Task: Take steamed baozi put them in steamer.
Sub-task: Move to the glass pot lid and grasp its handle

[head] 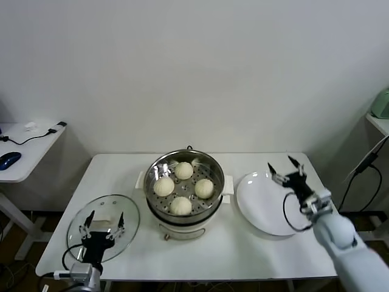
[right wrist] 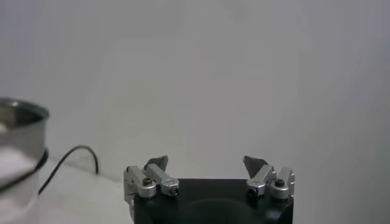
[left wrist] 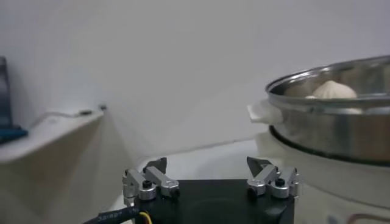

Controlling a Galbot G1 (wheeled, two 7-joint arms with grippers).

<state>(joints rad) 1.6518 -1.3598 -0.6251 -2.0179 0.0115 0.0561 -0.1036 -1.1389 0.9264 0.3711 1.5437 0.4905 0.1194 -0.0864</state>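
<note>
All four steamed baozi [head: 183, 187] sit in the steamer [head: 159, 206]; my plate [head: 252, 204] is bare. My left gripper [head: 103, 225] and right gripper [head: 284, 168] hover, jaws wide and empty. Nothing left, I judge.

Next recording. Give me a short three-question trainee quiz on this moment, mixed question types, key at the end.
1. How many steamed baozi lie in the steamer?
2. True or false: the white plate holds one baozi.
3. The left gripper is above: A) the glass lid B) the plate C) the steamer.

Key: 1. Four. 2. False; it is bare, with the open right gripper above its far edge. 3. A; its jaws stand open and empty.
</note>
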